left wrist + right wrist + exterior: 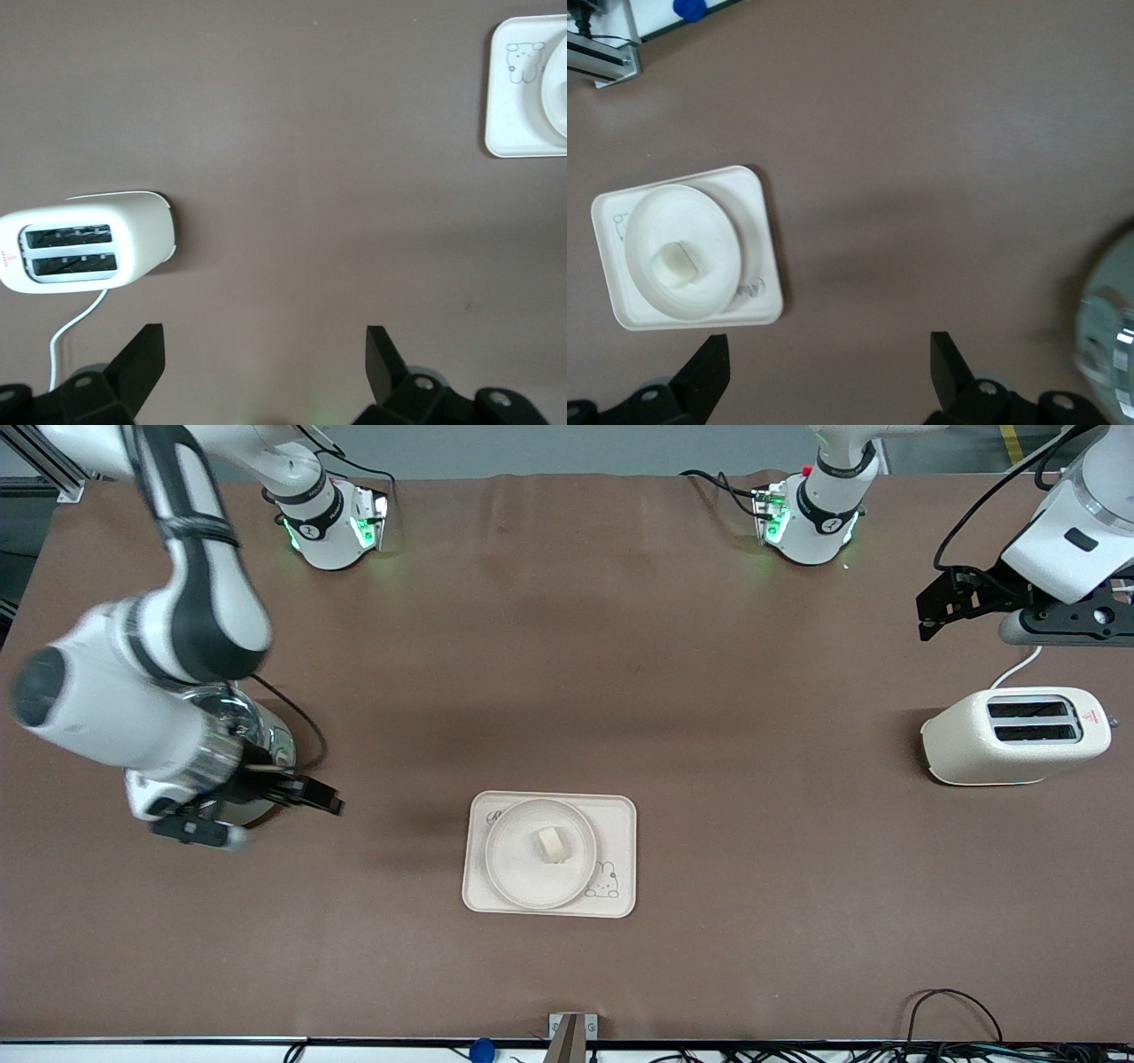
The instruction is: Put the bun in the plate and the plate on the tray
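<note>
The small cream bun [551, 843] lies in the round cream plate [507, 868]. The plate sits on the rectangular tray [620, 815] with the bunny drawing, in the middle of the table. The right wrist view shows the bun [675, 264], the plate [718, 232] and the tray [760, 221] too. The left wrist view shows a corner of the tray [509, 106] and the plate's edge [558, 84]. My right gripper [282, 820] [828, 350] is open and empty over bare table beside the tray, toward the right arm's end. My left gripper [930, 611] [263, 341] is open and empty over bare table by the toaster.
A cream two-slot toaster [1019, 735] [89, 239] with a white cord stands at the left arm's end. A shiny round glass-and-metal vessel [257, 735] [1107, 328] stands under the right arm's wrist. Cables lie along the table's near edge.
</note>
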`<state>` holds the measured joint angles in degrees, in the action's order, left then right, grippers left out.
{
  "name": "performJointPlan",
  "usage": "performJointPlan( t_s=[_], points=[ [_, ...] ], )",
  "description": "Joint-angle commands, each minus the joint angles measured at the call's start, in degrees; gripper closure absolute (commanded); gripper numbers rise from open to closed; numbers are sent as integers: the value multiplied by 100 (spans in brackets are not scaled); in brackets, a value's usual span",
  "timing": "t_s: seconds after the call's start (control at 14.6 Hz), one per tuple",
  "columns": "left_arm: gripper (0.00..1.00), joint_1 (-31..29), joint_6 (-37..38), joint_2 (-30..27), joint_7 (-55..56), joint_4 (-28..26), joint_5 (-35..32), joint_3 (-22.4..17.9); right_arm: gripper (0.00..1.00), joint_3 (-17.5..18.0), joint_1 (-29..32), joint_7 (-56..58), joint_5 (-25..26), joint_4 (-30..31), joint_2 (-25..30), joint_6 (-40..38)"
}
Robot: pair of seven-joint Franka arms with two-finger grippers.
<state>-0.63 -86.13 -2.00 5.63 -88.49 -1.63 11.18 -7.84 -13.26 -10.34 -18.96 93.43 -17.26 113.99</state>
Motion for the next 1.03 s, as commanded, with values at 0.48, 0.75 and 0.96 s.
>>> performJointPlan(
  t_s=[0.48, 0.75, 0.96],
  points=[
    [0, -60, 141, -169, -177, -10, 84, -37, 0, 46, 1131, 970, 1712, 378, 1901, -1230],
    [0, -51, 141, -99, -159, 113, 31, -54, 0, 63, 1413, 1578, 1712, 369, 2200, -1607],
    [0, -69, 141, -90, -177, 148, 31, -54, 0, 168, 1616, 1640, 1720, 377, 2279, -1933]
  ],
)
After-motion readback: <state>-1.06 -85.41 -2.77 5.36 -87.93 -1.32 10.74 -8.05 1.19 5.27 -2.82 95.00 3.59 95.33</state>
